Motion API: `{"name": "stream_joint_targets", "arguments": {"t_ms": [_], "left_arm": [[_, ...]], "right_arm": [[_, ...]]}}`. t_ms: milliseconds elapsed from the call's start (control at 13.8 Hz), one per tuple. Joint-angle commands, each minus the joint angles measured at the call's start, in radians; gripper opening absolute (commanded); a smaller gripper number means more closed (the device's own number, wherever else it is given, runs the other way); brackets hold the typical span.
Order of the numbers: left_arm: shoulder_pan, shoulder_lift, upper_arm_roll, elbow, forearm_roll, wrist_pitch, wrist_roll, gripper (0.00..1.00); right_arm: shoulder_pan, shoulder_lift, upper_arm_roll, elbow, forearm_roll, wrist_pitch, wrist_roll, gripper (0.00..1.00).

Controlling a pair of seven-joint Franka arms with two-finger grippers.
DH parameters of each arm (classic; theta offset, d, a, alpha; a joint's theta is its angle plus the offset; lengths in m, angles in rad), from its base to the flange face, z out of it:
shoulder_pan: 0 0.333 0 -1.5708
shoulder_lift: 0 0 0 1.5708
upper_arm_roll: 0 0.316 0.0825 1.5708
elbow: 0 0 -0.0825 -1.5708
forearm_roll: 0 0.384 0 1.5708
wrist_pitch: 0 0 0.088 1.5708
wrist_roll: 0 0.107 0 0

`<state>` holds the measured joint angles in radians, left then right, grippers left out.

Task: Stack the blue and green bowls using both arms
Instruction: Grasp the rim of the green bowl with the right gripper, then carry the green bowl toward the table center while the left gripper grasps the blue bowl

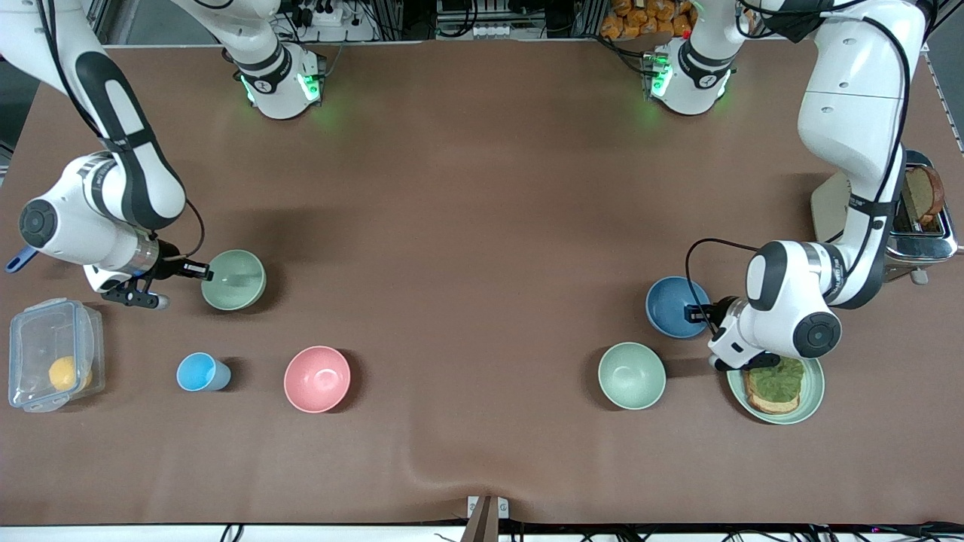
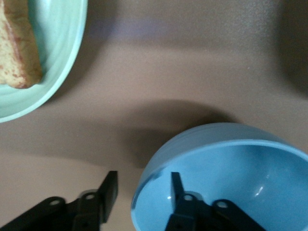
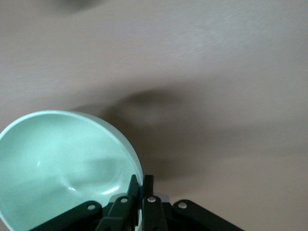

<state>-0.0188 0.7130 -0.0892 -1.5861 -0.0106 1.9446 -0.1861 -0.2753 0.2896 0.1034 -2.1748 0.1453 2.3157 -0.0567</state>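
- Nearest the front camera, toward the left arm's end of the table: a pale mint bowl (image 1: pixel 631 375) and a green plate (image 1: pixel 810 397) carrying toast with a green spread (image 1: pixel 774 384). Neither is a task item.
- Farther from the front camera than the plate: the blue bowl (image 1: pixel 672 304), resting on the table. The left gripper (image 1: pixel 703 313) straddles its rim on the side toward the left arm, 1 finger (image 2: pixel 177 190) inside and 1 outside, jaws parted and not yet closed on the wall.
- Farther still, toward the right arm's end: the green bowl (image 1: pixel 234 279). The right gripper (image 1: pixel 197 269) is clamped narrow on its rim, on the side toward the right arm.
- Key relation: the 2 bowls sit well apart, each at its own arm's end, and the bare middle of the table lies between them; judged the likely meeting place.
- Obscured: whether the green bowl is lifted cannot be told; the left wrist hides part of the plate.
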Motion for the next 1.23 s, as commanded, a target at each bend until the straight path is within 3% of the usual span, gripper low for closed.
{"name": "stream_joint_targets", "arguments": {"t_ms": [0, 289, 651, 940, 1157], "left_arm": [[-0.004, -0.007, -0.001, -0.003, -0.008, 0.007, -0.038, 0.00], [-0.004, -0.007, -0.001, -0.003, -0.009, 0.007, -0.041, 0.00], [-0.004, -0.009, -0.001, -0.003, -0.009, 0.008, -0.041, 0.00], [0.003, -0.023, -0.001, -0.002, -0.015, 0.007, -0.041, 0.00], [0.000, -0.067, -0.003, -0.003, -0.016, -0.018, -0.056, 0.00]], "right_arm": [[0.051, -0.073, 0.010, -0.008, 0.054, -0.058, 0.088, 0.00], [0.171, -0.121, 0.012, -0.016, 0.056, -0.073, 0.322, 0.00], [0.440, -0.144, 0.010, -0.008, 0.122, -0.064, 0.737, 0.00], [0.687, -0.127, 0.007, 0.001, 0.119, 0.049, 1.071, 0.00], [0.801, -0.083, 0.006, 0.001, 0.111, 0.134, 1.210, 0.00]]}}
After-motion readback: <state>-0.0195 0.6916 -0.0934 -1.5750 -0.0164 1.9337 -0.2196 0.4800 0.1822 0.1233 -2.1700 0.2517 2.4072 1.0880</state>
